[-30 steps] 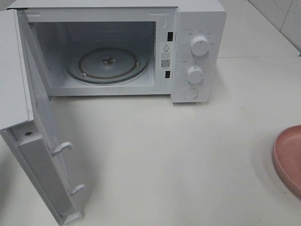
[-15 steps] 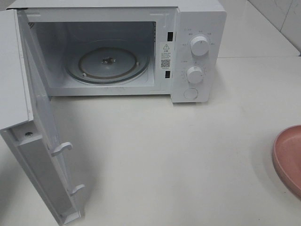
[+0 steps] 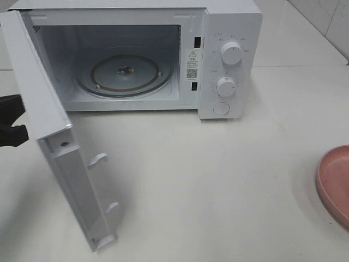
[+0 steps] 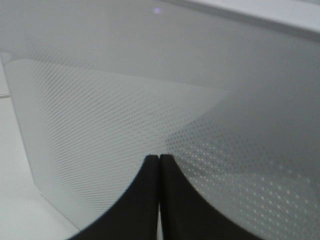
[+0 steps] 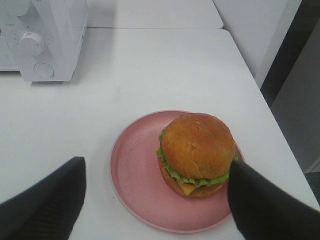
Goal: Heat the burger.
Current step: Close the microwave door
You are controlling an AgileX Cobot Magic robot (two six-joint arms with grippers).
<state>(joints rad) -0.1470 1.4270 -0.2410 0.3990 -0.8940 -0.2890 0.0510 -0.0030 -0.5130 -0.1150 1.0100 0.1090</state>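
Matte black left gripper (image 4: 159,200) fingers, curved profiles, right gripper (image 5: 155,200) fingers seemingly black too

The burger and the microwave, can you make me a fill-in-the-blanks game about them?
1. The burger sits on a ____ plate.
2. The microwave door is ____.
3. The glass turntable inside the microwave has ____ on it.
4. The microwave has ____ round knobs on its front.

Missing words: pink; open; nothing; two
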